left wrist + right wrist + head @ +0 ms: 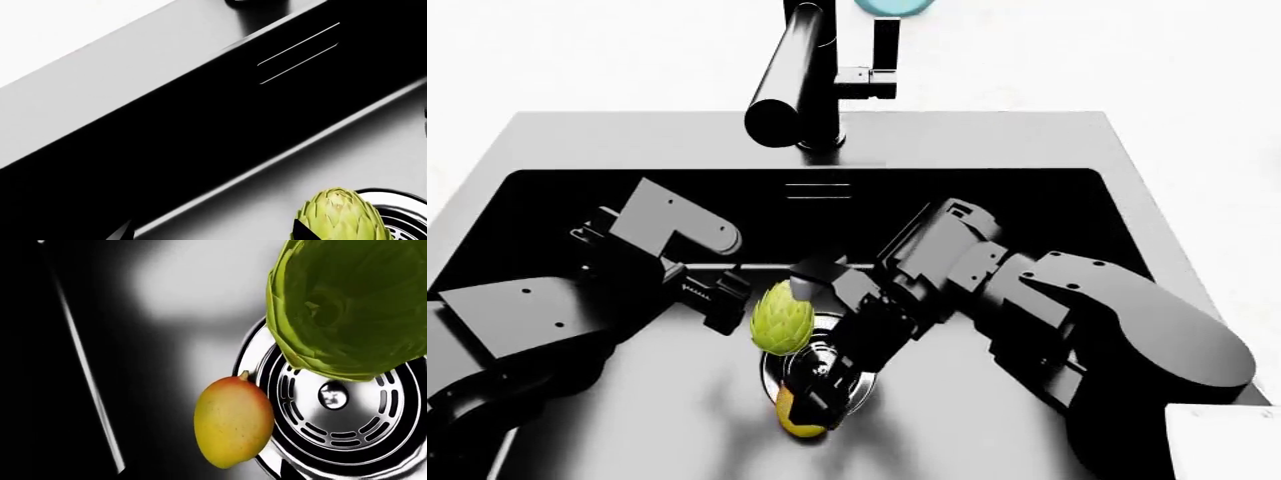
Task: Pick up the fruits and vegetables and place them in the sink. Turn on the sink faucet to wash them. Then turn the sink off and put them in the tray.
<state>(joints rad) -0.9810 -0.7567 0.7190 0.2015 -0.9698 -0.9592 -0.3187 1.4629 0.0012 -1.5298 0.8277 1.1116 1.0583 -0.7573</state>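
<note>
Both arms are down inside the sink (507,190), crowded over the round chrome drain (333,405), and that crowding is the worry: the two wrists sit close enough that a careless move could knock them together or bat the produce across the basin floor. The artichoke (782,320) stands over the drain's edge, just beside the left gripper (714,300) and apart from it as far as I can judge; whether those jaws are parted or closed I cannot tell from here. The mango (801,415) lies on the basin floor against the drain rim, its stem end pointing along the rim toward the artichoke, and it is smooth and rounded, so it would likely roll if nudged. The right gripper (825,392) reaches down over the drain, right by the mango, nearly on top of it, but its fingers are dark against the dark basin and I cannot say whether they are spread or pinching anything. The black faucet (794,75) stands behind, well clear of both arms.
</note>
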